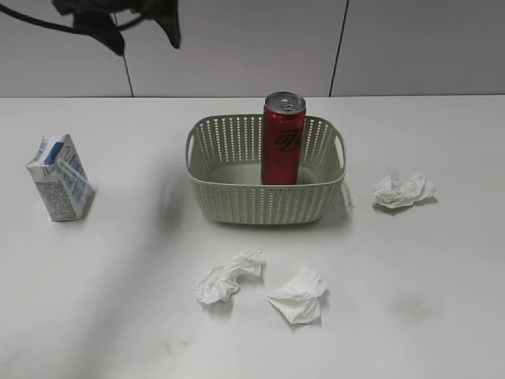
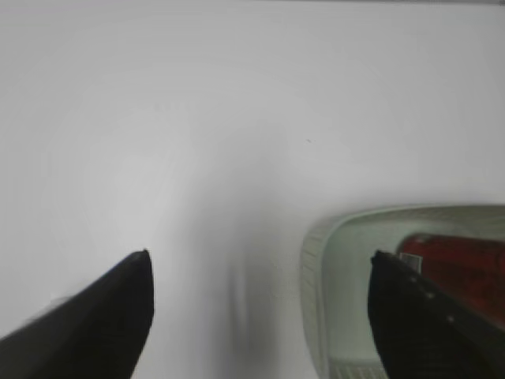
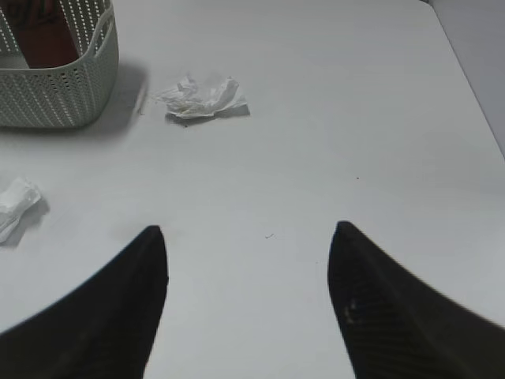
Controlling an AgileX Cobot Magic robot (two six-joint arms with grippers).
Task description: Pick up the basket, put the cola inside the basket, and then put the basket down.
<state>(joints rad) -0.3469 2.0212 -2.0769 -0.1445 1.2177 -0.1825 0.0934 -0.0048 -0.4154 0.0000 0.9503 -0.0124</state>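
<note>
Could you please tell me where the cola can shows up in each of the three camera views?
Exterior view: the cola stands upright inside the basket, centre of frame.
Left wrist view: a blurred red patch at the lower right, inside the basket rim.
Right wrist view: a red sliver at the top left, behind the basket wall.
Shared landmark: the basket.

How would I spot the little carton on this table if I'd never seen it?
Start at the pale green basket in the middle of the white table, with the red cola standing inside. Look well to its left, where the carton stands alone. It is a blue-and-white box with its top pinched and crumpled, unlike the three wads of white tissue lying flat elsewhere.
</note>
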